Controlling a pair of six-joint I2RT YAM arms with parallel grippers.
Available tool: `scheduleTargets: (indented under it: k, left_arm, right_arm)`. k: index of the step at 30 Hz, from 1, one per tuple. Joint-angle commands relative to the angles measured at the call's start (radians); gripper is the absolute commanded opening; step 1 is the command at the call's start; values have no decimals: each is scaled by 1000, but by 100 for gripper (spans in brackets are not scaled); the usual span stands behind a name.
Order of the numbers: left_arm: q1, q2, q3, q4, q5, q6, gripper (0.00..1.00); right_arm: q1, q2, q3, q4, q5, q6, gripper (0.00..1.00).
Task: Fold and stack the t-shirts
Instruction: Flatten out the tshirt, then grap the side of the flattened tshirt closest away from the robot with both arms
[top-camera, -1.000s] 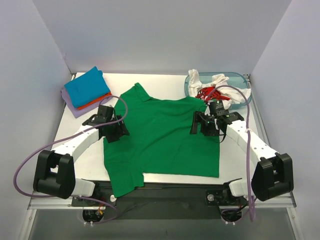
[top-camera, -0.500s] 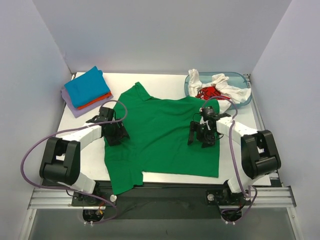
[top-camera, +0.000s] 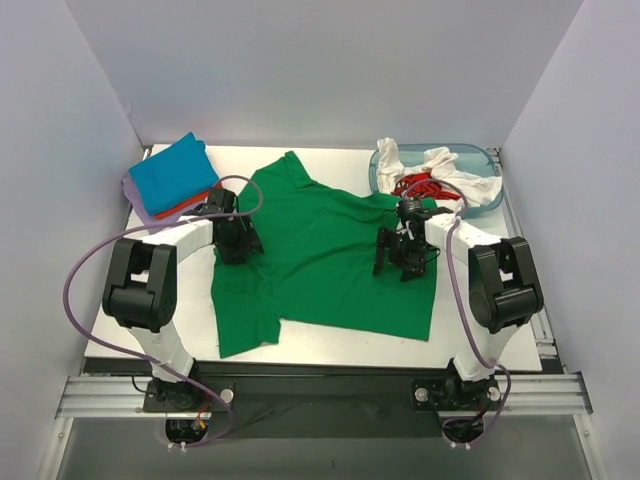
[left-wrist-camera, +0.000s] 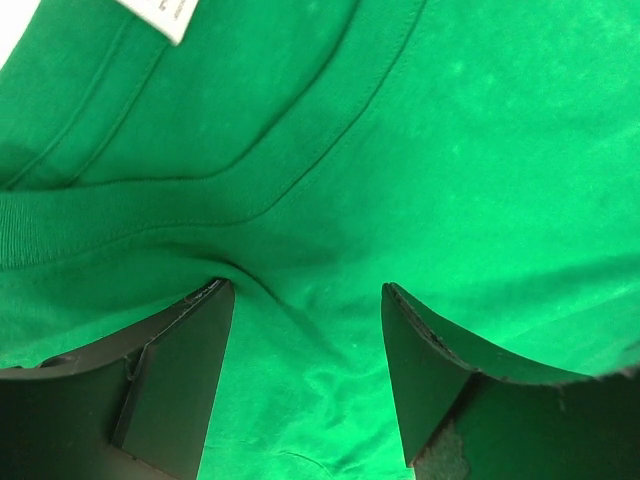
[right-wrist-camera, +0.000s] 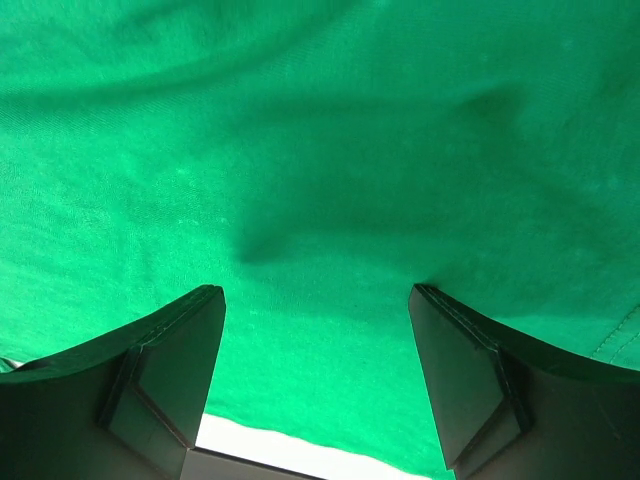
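While the bright green short-sleeved cotton t-shirt (top-camera: 320, 260) lies spread, a little skewed, across the middle of the white desk (top-camera: 480, 330), both arms reach in over it from the near edge. The left gripper (top-camera: 238, 243) sits low on the shirt's left shoulder area. Its wrist view shows the jaws apart, with the ribbed collar band (left-wrist-camera: 150, 200) and a white sewn-in label (left-wrist-camera: 165, 15) just ahead and cloth puckering by one fingertip. The right gripper (top-camera: 403, 258) is down on the shirt's right side, jaws also apart over plain green cloth, nothing clamped. A sliver of bare desk shows under them in the right wrist view. This looks like the laying-out and smoothing step, with the first fold not yet made. The next move probably calls for each gripper to close on an edge or shoulder and carry it across the body of the shirt. A folded stack waits at the back left corner, a blue shirt (top-camera: 170, 175) on top of an orange one (top-camera: 190, 206) and a lavender one (top-camera: 133, 192), just beside the left arm. At the back right, a translucent blue plastic tub (top-camera: 485, 157) holds crumpled white (top-camera: 440, 165) and red (top-camera: 415, 185) shirts, close to the green shirt's hem corner. One corner of the green shirt lies near the desk's front edge. Bare desk shows at the front left, along the right side, and at the back between stack and tub.
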Motion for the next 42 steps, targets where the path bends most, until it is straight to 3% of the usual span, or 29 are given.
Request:
scheduleTargets:
  k: [1,7,13,18,22,29,37,42]
  left_arm:
    - [15,92,72,-36,-78,68,72]
    - [11,152,216,-68,-78,85,72]
    - [-11,31,218,-78,-158,85,72]
    - [-51,-223,92,-93,-323,53,73]
    - [-66,-403,-104,-192,-405,-17,74]
    - [-110,-667,-342,-377,-494,-149,59]
    - [-178,-722,-431,-514,-495,-319,53]
    - [-229,-707,-459,-519,-475,-391,49]
  right_arm:
    - [-23,55,66,-34,54,-20,76]
    - [-26,111,200,-83,25,-38,76]
    - [-26,118,280,-103,-39,-40,76]
    - [-24,87,300,-111,-76,-31,76]
    - [-24,46,281,-112,-93,-20,76]
    - [-21,-54,217,-112,-110,11,76]
    - [-16,-120,172,-112,-124,24,76]
    - [-15,-146,154,-112,-124,20,76]
